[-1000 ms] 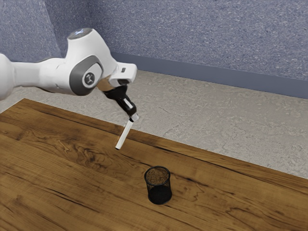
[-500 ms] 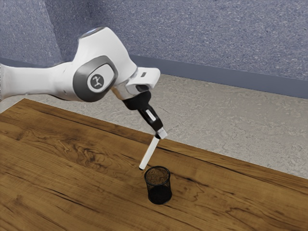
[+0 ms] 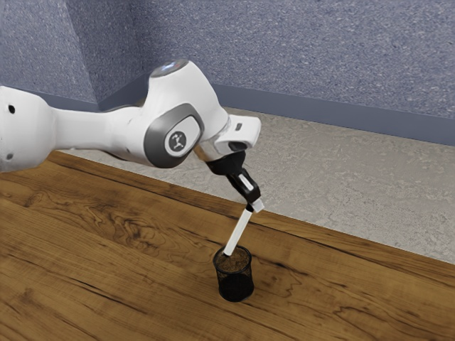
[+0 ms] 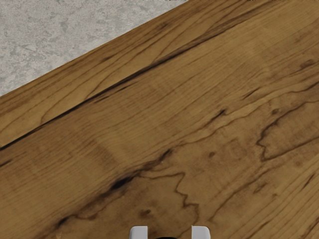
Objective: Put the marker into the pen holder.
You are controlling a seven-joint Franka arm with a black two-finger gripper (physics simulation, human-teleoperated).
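- Marker (image 3: pixel 237 234) now has its lower end within the outline of the mouth of the pen holder (image 3: pixel 236 285); half a second ago that end was short of the rim, toward the exterior view's left.
- The gripper (image 3: pixel 254 207) is closed on the marker near its upper end, and the grip looks the same as before.
- The arm (image 3: pixel 175 110) has carried it further toward the exterior view's right, while the pen holder stands upright in the same spot on the table (image 3: pixel 106 249).
- That means the carrying looks nearly over and the lowering is the step in hand. Whether the tip is already inside or just above the opening, I cannot tell.
- The marker is tilted, its top leaning toward the exterior view's right, so straightening it would probably help it drop cleanly.
- Pushed down at this slant, it could catch the rim or tip the holder; release should wait until it is well inside.
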